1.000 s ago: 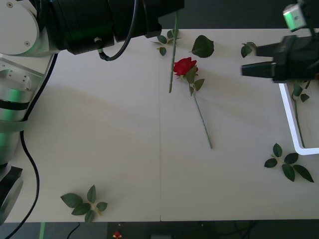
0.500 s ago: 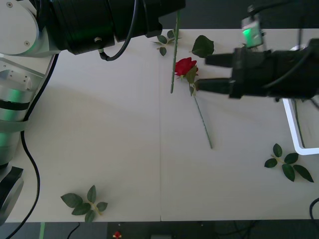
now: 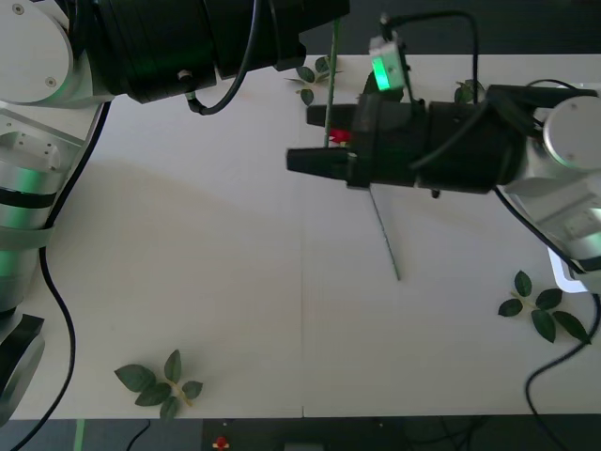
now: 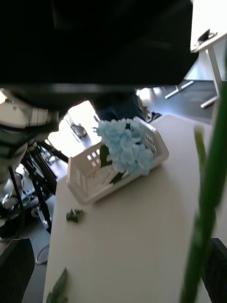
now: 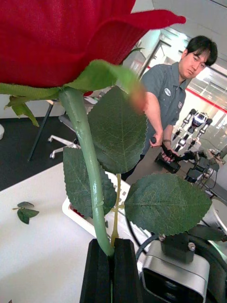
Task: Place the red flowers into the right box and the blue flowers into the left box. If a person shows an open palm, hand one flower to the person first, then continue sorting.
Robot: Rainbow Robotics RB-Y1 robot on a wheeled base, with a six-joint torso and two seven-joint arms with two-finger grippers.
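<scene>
My left gripper (image 5: 106, 248) is shut on the green stem of a red flower (image 5: 66, 38), whose head and leaves rise close above the fingers. The same stem (image 3: 327, 103) hangs down from my left arm (image 3: 188, 47) over the far middle of the table. My right gripper (image 3: 300, 137) is open, one finger on each side of that stem (image 4: 203, 222). A second red flower lies on the table with its head (image 3: 338, 136) mostly under the right gripper. Blue flowers (image 4: 125, 144) lie in the left box (image 4: 85, 184). The right box (image 3: 563, 277) is at the right edge.
Loose leaf sprigs lie at the near left (image 3: 160, 385), the near right (image 3: 540, 305) and the far edge (image 3: 315, 80). My right arm (image 3: 470, 146) spans the far right half of the table. The lying flower's stem (image 3: 385, 240) runs toward me.
My right arm has swung from the right edge to the table's middle, reaching the hanging stem and covering the lying red flower's head. The left arm and its flower have not moved.
</scene>
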